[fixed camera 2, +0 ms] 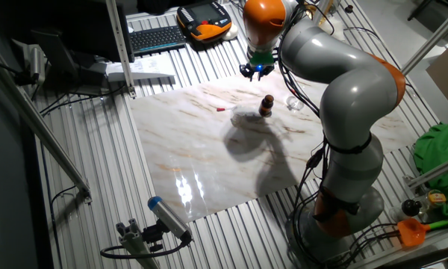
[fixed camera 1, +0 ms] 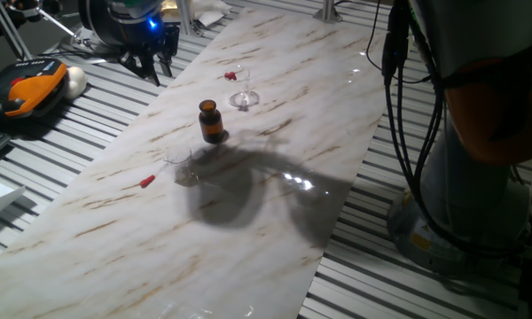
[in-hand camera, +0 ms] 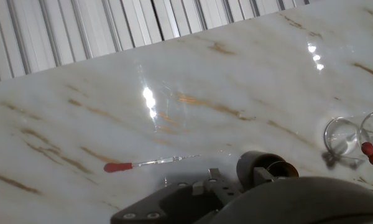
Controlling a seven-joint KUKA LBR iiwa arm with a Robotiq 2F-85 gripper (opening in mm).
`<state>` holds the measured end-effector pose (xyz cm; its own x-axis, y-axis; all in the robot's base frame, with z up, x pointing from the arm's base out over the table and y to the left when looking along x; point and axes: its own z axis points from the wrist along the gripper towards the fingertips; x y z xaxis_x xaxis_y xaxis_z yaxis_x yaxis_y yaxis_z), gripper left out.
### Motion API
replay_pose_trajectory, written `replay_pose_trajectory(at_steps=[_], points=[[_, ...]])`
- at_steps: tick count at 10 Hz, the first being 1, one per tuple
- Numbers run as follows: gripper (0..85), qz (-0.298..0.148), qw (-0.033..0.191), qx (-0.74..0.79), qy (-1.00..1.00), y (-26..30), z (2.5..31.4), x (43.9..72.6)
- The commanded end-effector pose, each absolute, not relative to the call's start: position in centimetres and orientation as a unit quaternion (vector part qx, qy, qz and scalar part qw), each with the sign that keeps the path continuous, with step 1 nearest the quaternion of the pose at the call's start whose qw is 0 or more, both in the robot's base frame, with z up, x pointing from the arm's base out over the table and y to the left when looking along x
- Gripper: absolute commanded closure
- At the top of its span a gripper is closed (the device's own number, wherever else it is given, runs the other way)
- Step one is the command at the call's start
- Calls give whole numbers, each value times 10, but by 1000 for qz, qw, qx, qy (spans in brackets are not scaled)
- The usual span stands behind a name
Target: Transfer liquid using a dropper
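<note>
A dropper (fixed camera 1: 147,182) with a red bulb lies flat on the marble table, next to a clear glass beaker (fixed camera 1: 181,165). In the hand view the dropper (in-hand camera: 121,166) lies low and left of centre. A brown open bottle (fixed camera 1: 210,120) stands upright mid-table; its mouth shows in the hand view (in-hand camera: 267,170). A second clear glass (fixed camera 1: 242,94) holds another red-bulbed dropper (in-hand camera: 370,153). My gripper (fixed camera 1: 149,69) hangs above the table's far edge, well away from all of them, open and empty. It also shows in the other fixed view (fixed camera 2: 256,72).
The marble table (fixed camera 1: 275,221) rests on a slatted metal bench. An orange teach pendant (fixed camera 1: 22,93) and a keyboard (fixed camera 2: 157,37) lie beyond the table's far side. The arm's base (fixed camera 2: 343,217) and cables (fixed camera 1: 408,133) stand at the near right side.
</note>
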<state>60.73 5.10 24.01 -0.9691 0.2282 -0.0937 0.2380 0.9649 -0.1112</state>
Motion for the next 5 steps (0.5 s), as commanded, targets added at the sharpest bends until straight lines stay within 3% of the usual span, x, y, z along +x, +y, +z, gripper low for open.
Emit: replay_pose_trajectory(at_steps=[1, 5], points=[[510, -61, 41, 115, 991, 51, 240, 607], [510, -59, 39, 112, 991, 51, 240, 607]])
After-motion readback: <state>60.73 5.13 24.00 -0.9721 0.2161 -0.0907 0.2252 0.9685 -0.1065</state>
